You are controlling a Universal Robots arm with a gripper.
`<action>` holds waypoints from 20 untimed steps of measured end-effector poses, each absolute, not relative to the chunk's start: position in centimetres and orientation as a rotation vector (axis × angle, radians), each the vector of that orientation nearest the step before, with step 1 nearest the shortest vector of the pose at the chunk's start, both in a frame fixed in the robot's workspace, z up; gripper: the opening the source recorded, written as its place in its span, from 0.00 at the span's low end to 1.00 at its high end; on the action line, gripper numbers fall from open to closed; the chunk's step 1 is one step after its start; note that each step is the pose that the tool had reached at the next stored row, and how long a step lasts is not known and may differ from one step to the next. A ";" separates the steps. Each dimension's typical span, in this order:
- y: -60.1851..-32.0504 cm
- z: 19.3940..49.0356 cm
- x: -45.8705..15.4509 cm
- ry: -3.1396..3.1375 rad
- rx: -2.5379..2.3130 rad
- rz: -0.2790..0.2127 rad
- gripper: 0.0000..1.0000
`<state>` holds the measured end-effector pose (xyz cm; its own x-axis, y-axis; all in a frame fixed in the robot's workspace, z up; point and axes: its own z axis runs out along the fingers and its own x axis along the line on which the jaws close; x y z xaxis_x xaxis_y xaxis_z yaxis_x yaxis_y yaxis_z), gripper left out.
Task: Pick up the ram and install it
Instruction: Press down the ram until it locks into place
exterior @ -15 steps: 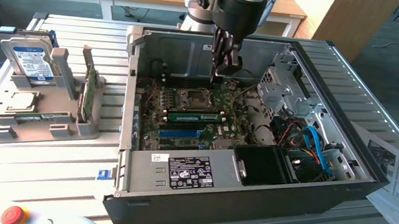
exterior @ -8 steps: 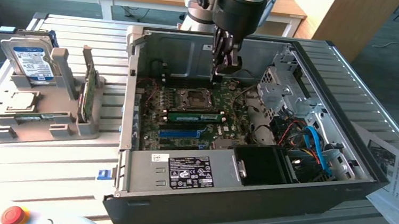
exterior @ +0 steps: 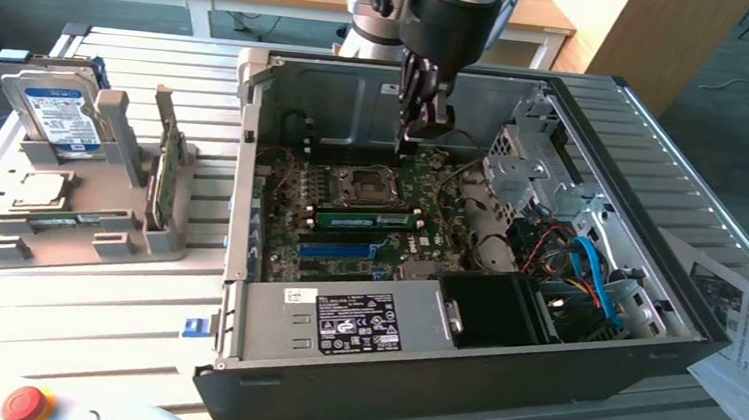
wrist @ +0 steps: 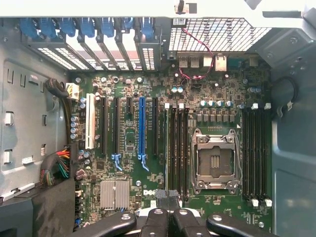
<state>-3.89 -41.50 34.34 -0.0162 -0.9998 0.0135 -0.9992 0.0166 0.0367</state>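
Note:
The ram (exterior: pixel 367 218), a narrow green stick, stands on edge in a slot of the motherboard (exterior: pixel 417 178), between the CPU socket (exterior: pixel 357 182) and the long blue slot (exterior: pixel 342 252). My gripper (exterior: pixel 424 131) hangs above the board inside the open case, higher than the ram and toward the back wall, its fingers shut with nothing between them. In the wrist view the ram (wrist: pixel 166 148) shows edge-on as a thin line beside the black memory slots. There the shut gripper (wrist: pixel 168 201) lines up with one end of it.
The computer case (exterior: pixel 333 387) lies open on the slatted table, with drive cages (exterior: pixel 525 167) and cables at the exterior view's right. A grey holder (exterior: pixel 80 217) at the exterior view's left carries a hard drive (exterior: pixel 58 110) and a broader green card (exterior: pixel 163 188). A red button (exterior: pixel 25 403) is at the front.

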 end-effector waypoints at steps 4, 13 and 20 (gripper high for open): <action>-41.5 34.3 -3.6 -2.214 2.178 -0.026 0.11; -41.6 34.3 -2.1 -2.214 2.178 -0.026 0.11; -41.8 34.3 -0.2 -2.214 2.178 -0.026 0.11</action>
